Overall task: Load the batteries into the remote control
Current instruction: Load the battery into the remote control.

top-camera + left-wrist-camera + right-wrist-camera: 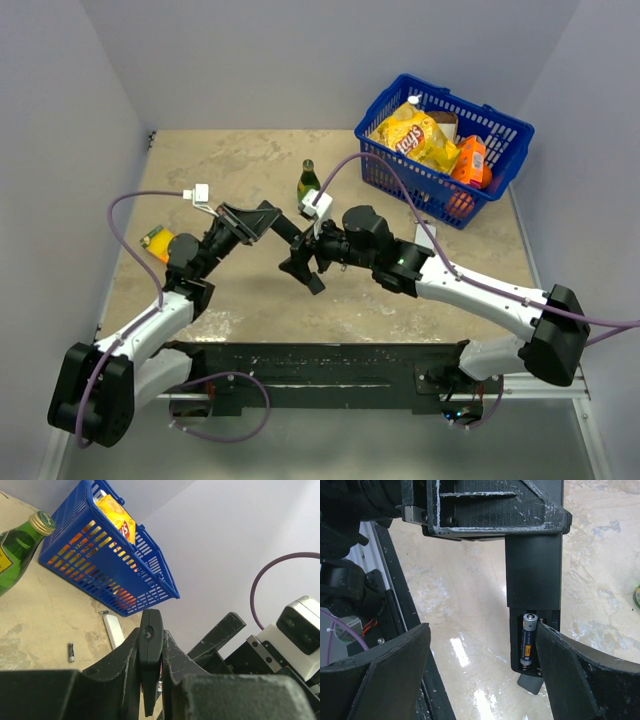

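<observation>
My left gripper [262, 219] is shut on the black remote control [286, 229] and holds it above the table. In the left wrist view the remote [150, 645] stands edge-on between the jaws. In the right wrist view the remote [534, 575] has its back compartment open, with one battery [528, 641] seated in it. My right gripper [484, 627] is open wide, and its right finger [575, 680] lies against the compartment's other side. Another battery [71, 652] lies loose on the table. The small black cover piece [530, 683] lies on the table below the remote.
A green bottle [308, 182] stands behind the grippers. A blue basket [497, 166] of snacks is at the back right. A flat white device [114, 631] lies near the basket. A yellow-orange object [157, 242] lies at the left.
</observation>
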